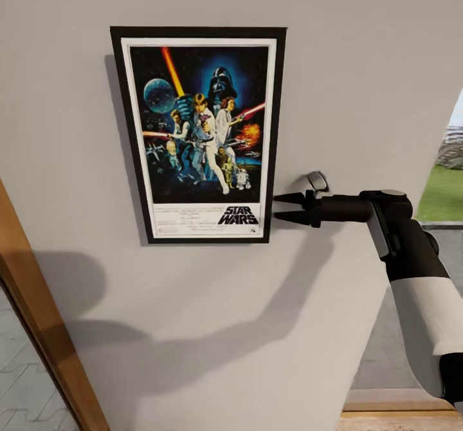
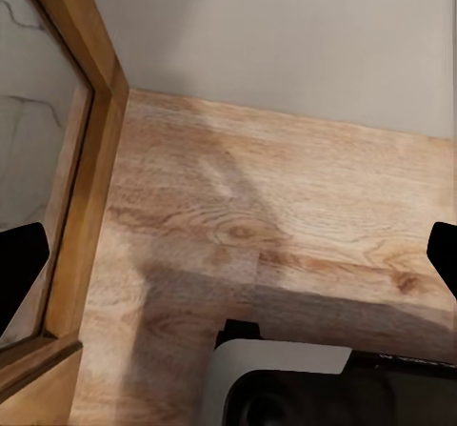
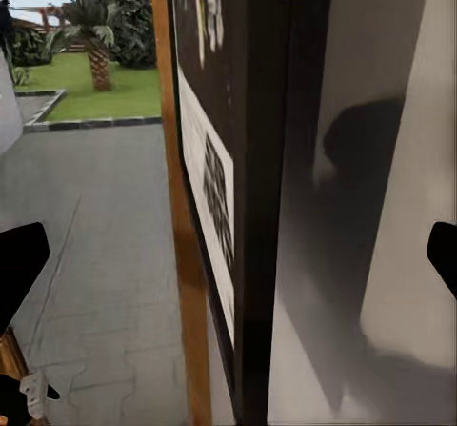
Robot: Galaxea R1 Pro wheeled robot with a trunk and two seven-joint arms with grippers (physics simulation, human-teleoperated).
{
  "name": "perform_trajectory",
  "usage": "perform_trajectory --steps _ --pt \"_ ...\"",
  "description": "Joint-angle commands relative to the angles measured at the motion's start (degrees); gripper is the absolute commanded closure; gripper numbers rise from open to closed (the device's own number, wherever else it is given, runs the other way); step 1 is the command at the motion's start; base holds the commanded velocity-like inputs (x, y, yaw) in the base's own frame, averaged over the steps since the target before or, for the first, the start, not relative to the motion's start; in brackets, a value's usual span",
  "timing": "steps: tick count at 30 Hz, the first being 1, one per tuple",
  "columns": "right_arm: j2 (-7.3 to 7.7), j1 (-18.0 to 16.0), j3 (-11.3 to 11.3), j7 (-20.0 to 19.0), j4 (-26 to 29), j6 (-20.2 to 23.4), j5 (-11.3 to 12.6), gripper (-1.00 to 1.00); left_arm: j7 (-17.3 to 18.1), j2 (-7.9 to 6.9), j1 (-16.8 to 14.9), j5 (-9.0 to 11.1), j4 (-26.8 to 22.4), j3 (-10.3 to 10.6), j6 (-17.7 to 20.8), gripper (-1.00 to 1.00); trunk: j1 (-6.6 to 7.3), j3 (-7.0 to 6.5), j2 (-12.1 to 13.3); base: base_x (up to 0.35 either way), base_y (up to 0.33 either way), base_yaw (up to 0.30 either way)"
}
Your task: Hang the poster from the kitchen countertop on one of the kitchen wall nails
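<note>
Hanging flat on the grey wall (image 1: 360, 64), the poster (image 1: 199, 135) sits upright, a wooden door frame (image 1: 45, 328) low to its left. The right claw (image 1: 283, 208) is level with the poster's lower right corner, fingers apart, tips just beside the black frame edge; contact cannot be determined. The left claw (image 2: 228, 264), fingers apart, faces the wooden floor (image 2: 286, 226).

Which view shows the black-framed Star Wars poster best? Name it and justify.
The head view: the black-framed Star Wars poster faces the camera whole, against the grey wall. The right wrist view catches it edge-on, print barely readable. The left wrist view looks at wooden floor.
</note>
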State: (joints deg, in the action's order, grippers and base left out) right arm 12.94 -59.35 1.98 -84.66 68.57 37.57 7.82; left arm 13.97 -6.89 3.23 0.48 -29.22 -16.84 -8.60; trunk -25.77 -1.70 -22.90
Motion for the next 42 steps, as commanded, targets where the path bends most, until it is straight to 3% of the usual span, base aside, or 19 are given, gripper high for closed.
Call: perform_trajectory --steps 1,23,24,29,33,35,38,42 --pt "0.06 0.0 0.1 0.0 0.0 0.6 0.4 -1.00 0.4 0.04 0.0 0.0 0.0 -0.3 0.0 -1.00 -0.02 0.01 0.0 -0.013 -0.035 0.000" --pt "0.06 0.4 0.2 -0.3 0.0 0.5 0.4 -1.00 0.4 0.04 0.0 0.0 0.0 -0.3 0.0 -1.00 -0.02 0.01 0.0 -0.137 -0.004 0.000" --pt "0.06 4.4 0.2 -0.3 0.1 -0.2 0.4 -1.00 0.4 0.04 0.0 0.0 0.0 -0.3 0.0 -1.00 -0.02 0.01 0.0 -0.222 0.000 0.000" --pt "0.06 11.9 0.1 -0.3 0.3 -7.4 1.3 -1.00 0.4 0.04 0.0 0.0 0.0 -0.4 0.0 -1.00 -0.02 0.01 0.0 -0.199 0.000 0.000" --pt "0.06 21.0 0.1 -0.4 0.3 -14.9 3.4 -1.00 0.4 0.04 0.0 0.0 0.0 -0.4 0.0 -1.00 -0.02 0.01 0.0 -0.045 0.000 0.000" --pt "0.06 23.9 0.1 -0.4 0.4 -17.2 3.8 -1.00 0.4 0.04 0.0 0.0 0.0 -0.4 0.0 -1.00 -0.02 0.01 0.0 -0.017 0.000 0.000" --pt "0.06 30.9 0.1 -0.5 0.4 -22.9 4.0 -1.00 0.4 0.04 0.0 0.0 0.0 -0.4 0.0 -1.00 -0.02 0.01 0.0 -0.007 0.000 0.000" --pt "0.12 37.2 0.1 -0.4 -0.1 -26.4 4.0 -1.00 0.4 0.04 0.0 0.0 0.0 -0.4 0.0 -1.00 -0.02 0.01 0.0 -0.003 0.000 0.000"
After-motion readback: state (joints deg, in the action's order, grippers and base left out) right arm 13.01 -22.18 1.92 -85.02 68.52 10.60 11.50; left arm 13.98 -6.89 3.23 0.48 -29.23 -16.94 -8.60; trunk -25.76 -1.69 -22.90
